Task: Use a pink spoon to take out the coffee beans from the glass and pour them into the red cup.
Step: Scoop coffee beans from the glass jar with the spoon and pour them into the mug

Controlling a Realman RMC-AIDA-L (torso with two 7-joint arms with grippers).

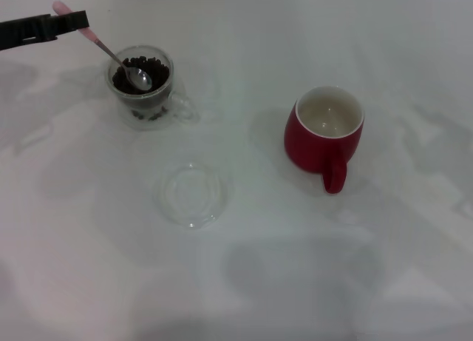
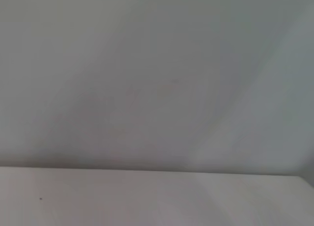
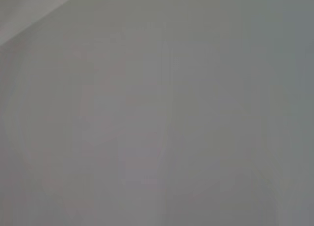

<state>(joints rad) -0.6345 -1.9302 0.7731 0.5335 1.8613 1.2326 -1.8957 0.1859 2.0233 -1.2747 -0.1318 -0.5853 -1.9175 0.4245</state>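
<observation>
In the head view my left gripper [image 1: 70,19] is at the far left, shut on the pale pink handle of the pink spoon [image 1: 111,52]. The spoon slants down to the right, and its shiny bowl rests on the coffee beans [image 1: 151,66] inside the glass [image 1: 142,88], a small clear mug with its handle towards the right. The red cup [image 1: 325,130] stands upright to the right, its white inside empty, its loop handle facing the front. The right gripper is out of view. Both wrist views show only blank pale surface.
A flat clear round glass dish [image 1: 191,194] lies on the white table [image 1: 295,282] in front of the glass, between it and the red cup.
</observation>
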